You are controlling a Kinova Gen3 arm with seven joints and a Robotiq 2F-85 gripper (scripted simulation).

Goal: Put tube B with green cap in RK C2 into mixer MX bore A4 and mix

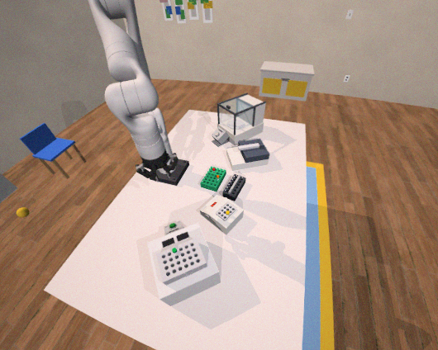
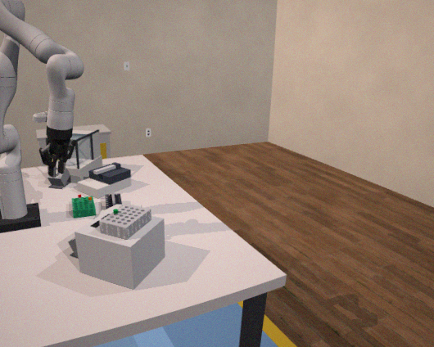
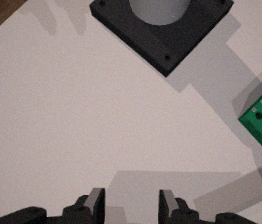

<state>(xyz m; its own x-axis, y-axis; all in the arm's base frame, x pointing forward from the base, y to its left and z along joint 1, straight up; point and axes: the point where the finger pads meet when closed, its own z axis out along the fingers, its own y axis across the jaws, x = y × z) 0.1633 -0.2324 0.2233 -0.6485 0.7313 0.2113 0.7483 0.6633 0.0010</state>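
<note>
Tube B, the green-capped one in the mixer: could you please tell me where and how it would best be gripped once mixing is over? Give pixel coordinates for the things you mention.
I would take the green cap (image 1: 174,250) (image 2: 115,211) from straight above, fingers on opposite sides. It stands proud of the mixer's block (image 1: 184,270) (image 2: 114,230), while the body is hidden in its bore, and the neighbouring bores look unoccupied, leaving finger room.

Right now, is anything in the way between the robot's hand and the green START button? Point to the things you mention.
I can't see anything standing between the hand (image 1: 156,175) (image 2: 56,173) (image 3: 132,205) and the green START button (image 1: 173,225). Just white table top (image 1: 130,219) lies there.
</note>
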